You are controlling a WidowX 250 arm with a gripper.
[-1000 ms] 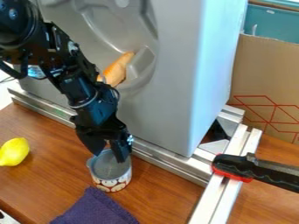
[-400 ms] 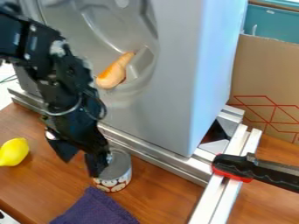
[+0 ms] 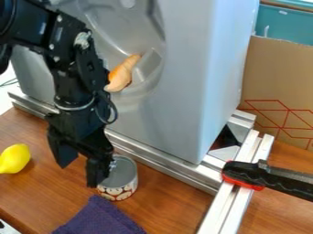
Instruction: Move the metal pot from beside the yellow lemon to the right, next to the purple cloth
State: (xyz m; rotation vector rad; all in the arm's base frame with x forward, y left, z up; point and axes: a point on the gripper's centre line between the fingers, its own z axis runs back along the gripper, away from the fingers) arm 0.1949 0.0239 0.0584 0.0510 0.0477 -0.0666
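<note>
My black gripper (image 3: 78,174) hangs over the wooden counter with its fingers spread and nothing between them. Its right finger (image 3: 96,171) overlaps the left edge of a grey metal cup (image 3: 120,183) with a patterned band; whether they touch I cannot tell. The cup stands upright against the metal rail. To the gripper's left lies a yellow lemon (image 3: 14,158). Below the cup is a dark purple cloth (image 3: 101,219). Behind the arm, an orange-tan food-like item (image 3: 122,74) rests in the grey moulded basin.
A large grey sink block (image 3: 183,82) stands tilted up behind the metal rail (image 3: 162,163). A black and red clamp (image 3: 250,174) grips the rails at the right. Further back is a cardboard box (image 3: 278,82). A white object (image 3: 7,228) shows at the lower left corner.
My gripper has shifted left, from over the cup's opening to the cup's left side. More of the cup's opening is now uncovered.
</note>
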